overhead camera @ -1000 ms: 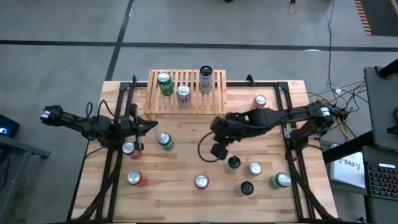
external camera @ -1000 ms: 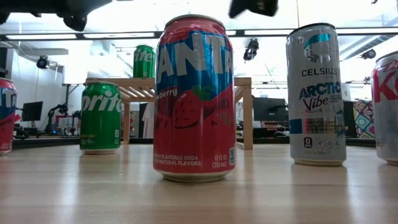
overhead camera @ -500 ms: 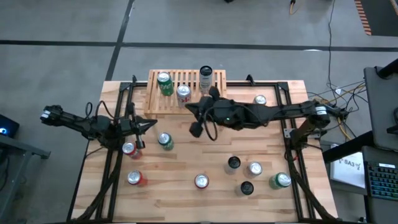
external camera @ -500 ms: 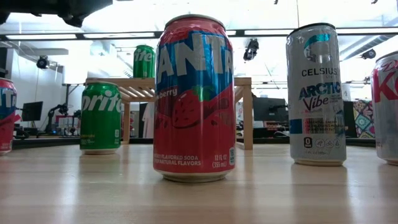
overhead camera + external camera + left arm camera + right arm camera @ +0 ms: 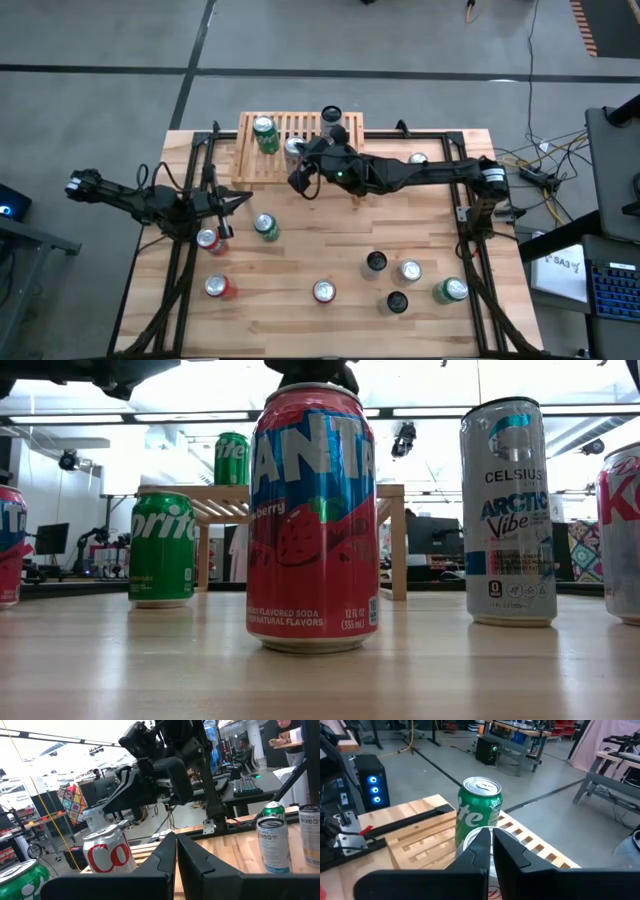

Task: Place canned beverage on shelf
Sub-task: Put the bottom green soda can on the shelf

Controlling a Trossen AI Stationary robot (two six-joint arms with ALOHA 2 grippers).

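Low view: strawberry Fanta can (image 5: 312,520) upright by the table's near edge, not yet shelved. Farther in, left gripper (image 5: 238,201) waiting near the left edge, fingers together. Right gripper (image 5: 300,176), fingers together and empty, swung within the last second from mid-table to the shelf (image 5: 300,122) at the far edge. Now above its Coke can (image 5: 293,147), Sprite can (image 5: 264,132) beyond. Probably nothing being placed; another can to fetch.

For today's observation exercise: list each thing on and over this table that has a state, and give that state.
Left gripper: shut, empty, over the table's left.
Right gripper: shut, empty, above the shelf's cans.
Shelf: holds three cans.
Sprite can: upright on shelf.
Tall can: upright on shelf.
Fanta can: upright on table.
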